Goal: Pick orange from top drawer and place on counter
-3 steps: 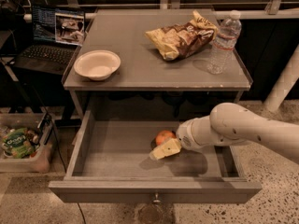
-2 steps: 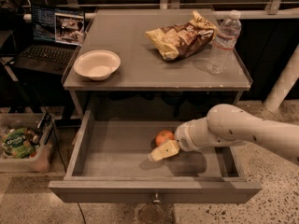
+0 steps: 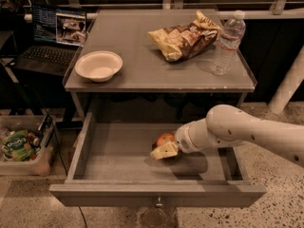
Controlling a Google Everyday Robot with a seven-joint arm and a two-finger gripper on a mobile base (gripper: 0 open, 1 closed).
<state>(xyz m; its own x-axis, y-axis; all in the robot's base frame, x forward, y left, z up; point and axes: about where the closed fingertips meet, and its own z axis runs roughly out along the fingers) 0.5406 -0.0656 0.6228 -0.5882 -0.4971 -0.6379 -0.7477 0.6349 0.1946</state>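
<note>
— We log dim, warm light from above; the laptop screen (image 3: pixel 59 25) glows at upper left.
— Agreed. We see the gripper (image 3: pixel 164 151), lower centre in the top drawer (image 3: pixel 118 153), throwing a soft shadow beneath.

In top drawer (image 3: pixel 118 151), hand (image 3: pixel 164 151) beside orange (image 3: pixel 165 138); on counter (image 3: pixel 142 68) above, bowl (image 3: pixel 99 65), bag (image 3: pixel 183 37), bottle (image 3: pixel 227 44).

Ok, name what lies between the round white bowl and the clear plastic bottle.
Camera view: a crumpled brown chip bag, on the flat grey counter. The gripper is down in the grey top drawer beside the small round orange.
</note>
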